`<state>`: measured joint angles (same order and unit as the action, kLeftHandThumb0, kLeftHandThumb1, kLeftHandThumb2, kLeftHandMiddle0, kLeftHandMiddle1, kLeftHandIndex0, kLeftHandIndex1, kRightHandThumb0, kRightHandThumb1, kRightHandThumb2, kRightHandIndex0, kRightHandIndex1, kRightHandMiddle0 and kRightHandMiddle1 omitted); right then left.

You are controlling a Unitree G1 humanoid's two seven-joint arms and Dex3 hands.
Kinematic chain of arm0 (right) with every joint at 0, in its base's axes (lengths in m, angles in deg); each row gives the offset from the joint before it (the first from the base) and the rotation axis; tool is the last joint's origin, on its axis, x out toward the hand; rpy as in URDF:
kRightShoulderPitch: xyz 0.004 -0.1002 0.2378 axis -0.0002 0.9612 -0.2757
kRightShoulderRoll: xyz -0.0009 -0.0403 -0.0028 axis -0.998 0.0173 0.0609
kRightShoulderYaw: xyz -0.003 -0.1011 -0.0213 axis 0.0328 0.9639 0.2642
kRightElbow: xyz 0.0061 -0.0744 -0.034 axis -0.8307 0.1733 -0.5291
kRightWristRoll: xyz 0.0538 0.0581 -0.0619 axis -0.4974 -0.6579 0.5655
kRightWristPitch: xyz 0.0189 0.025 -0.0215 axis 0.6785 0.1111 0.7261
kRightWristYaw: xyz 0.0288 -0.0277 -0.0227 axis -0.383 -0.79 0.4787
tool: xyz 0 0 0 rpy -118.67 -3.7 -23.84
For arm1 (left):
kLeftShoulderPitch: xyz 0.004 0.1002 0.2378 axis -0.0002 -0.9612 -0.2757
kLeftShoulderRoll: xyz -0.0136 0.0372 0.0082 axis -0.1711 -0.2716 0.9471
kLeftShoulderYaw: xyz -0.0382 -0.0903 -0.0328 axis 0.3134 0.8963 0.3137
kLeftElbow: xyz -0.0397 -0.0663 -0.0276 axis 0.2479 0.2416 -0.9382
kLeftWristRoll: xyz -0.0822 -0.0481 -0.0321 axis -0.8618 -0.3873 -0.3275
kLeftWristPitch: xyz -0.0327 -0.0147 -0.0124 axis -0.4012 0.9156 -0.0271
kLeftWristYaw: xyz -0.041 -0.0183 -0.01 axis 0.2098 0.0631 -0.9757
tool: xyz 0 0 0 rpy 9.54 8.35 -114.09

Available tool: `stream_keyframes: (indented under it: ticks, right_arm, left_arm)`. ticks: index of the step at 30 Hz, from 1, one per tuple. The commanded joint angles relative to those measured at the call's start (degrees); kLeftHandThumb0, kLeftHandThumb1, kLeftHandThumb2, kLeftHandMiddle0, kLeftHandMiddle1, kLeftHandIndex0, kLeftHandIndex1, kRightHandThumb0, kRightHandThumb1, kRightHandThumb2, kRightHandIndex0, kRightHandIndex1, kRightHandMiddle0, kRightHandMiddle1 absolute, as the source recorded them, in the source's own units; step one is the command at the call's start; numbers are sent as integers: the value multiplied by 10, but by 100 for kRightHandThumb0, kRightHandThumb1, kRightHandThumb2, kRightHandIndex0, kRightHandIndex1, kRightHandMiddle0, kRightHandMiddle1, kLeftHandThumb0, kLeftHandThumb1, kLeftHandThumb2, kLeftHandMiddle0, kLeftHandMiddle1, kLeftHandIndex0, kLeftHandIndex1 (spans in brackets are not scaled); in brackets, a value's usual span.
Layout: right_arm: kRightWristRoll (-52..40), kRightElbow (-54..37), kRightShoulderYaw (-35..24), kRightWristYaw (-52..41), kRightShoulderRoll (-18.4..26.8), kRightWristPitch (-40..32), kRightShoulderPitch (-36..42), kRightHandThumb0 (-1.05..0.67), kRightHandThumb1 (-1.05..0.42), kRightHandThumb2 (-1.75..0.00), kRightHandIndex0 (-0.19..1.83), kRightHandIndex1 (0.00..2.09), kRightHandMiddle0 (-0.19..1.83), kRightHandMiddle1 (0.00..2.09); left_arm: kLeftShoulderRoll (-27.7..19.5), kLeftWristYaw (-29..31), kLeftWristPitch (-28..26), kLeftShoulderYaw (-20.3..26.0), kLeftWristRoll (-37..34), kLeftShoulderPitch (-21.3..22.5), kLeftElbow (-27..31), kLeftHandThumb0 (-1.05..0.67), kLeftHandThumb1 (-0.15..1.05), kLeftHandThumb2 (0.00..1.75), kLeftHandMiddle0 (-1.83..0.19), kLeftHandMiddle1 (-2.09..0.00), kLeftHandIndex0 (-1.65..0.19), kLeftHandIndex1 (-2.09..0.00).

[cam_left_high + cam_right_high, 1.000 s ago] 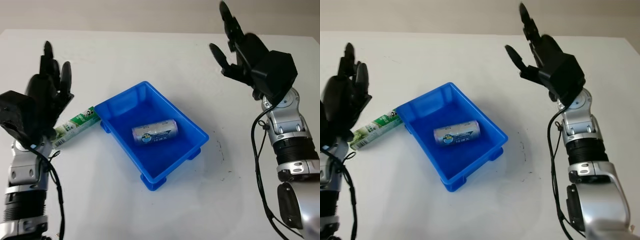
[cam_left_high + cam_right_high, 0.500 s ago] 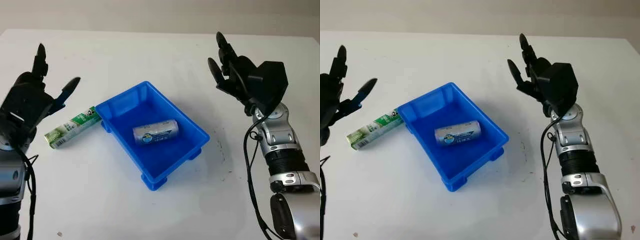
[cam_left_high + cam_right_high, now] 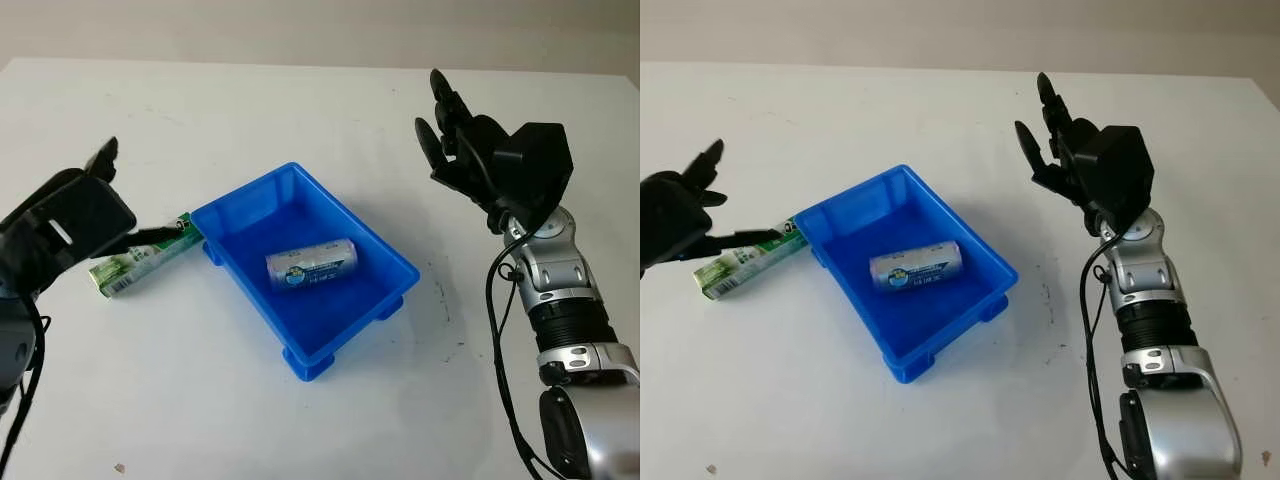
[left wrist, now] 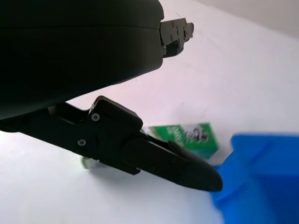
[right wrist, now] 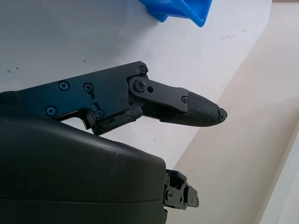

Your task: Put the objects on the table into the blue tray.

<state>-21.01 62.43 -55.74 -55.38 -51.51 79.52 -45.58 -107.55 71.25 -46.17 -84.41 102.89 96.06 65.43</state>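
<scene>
Tray (image 3: 250,215): I find it blue, rectangular, set askew near the middle of the white bench (image 3: 300,110). A silver can (image 3: 311,265) with a blue label lies on its side on the tray floor, roughly central, touching no wall that I can make out.

A green and white box (image 3: 140,257) lies flat on the bench outside the tray, on my left. Its near end sits just beside the tray's left corner; I cannot tell whether the two touch.

My left hand (image 3: 70,225) is over the bench at the left edge, just above the box. It holds nothing and is open. One of its fingers (image 4: 163,158) reaches across the box toward the tray corner; in the left wrist view the tip overlaps the tray's edge, but I cannot tell whether it makes contact. A second finger points up and away at the far side of the hand.

My right hand (image 3: 1080,165) is raised over the bench to the right of the tray, well apart from it, palm toward the tray. It is open and holds nothing, with fingers (image 3: 1048,100) extended upward. In the right wrist view, a corner of the tray shows beyond one extended finger.
</scene>
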Motion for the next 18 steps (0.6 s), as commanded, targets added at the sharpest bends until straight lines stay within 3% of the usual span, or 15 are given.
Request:
stream_keyframes:
  ticks: [1,4,7,15,16,18]
  right_arm:
    - [-6,-5,-6,-1,-2,-5,-4,-63,-105,-66,-19,0,-19,0]
    - [-8,-4,-7,-2,-2,-4,-4,-64,-105,-66,-19,0,-19,0]
    - [-14,-4,-10,-3,-3,-3,-4,-63,-105,-65,-19,0,-19,0]
    - [-19,-5,-12,-6,-2,2,-5,-63,-105,-66,-19,0,-19,0]
    - [-20,-5,-13,-7,-2,3,-6,-62,-105,-66,-19,0,-19,0]
    - [-21,-6,-13,-8,-2,0,-5,-62,-105,-66,-19,0,-19,0]
  left_arm:
    - [-14,17,8,-7,2,-4,2,-82,91,4,12,-8,9,-8]
    - [-22,43,12,-19,3,-1,-1,-77,87,3,10,-7,9,-7]
    - [-39,61,33,-43,27,-1,-6,-81,87,5,2,-10,8,-7]
    - [-37,58,82,-66,71,-15,-20,-81,84,4,-11,-15,0,-11]
    - [-37,49,94,-69,83,-19,-23,-82,86,5,-6,-61,-6,-13]
    - [-33,39,109,-72,103,-25,-26,-82,87,5,3,-100,-11,-15]
